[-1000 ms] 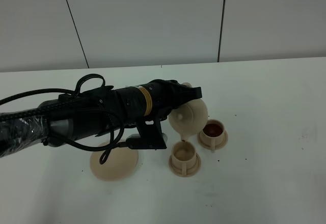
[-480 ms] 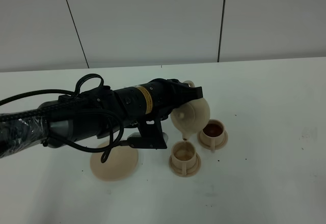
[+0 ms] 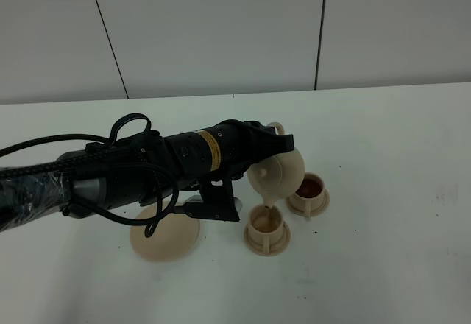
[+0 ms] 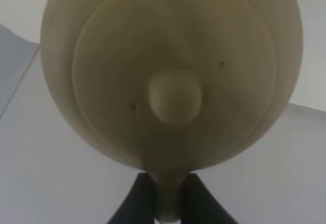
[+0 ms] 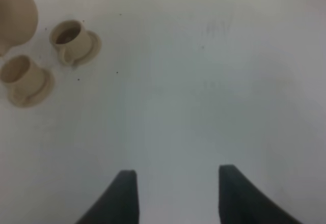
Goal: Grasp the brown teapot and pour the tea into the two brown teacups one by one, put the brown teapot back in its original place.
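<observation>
L gripper (image 3: pixel 274 138) is clamped shut on the loop handle of the brown teapot (image 3: pixel 278 173), tipped spout-down right over the teacup (image 3: pixel 266 224) nearer the table's (image 3: pixel 397 265) front edge; the 2nd teacup (image 3: pixel 307 190) behind it already shows tea. I'd centre the spout on that rim, add tilt slowly & stop short of the brim. R gripper (image 5: pixel 175 193) hangs wide open w/ nothing in it.

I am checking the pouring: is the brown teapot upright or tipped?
Tipped: the brown teapot leans with its spout down over the nearer teacup.
</observation>
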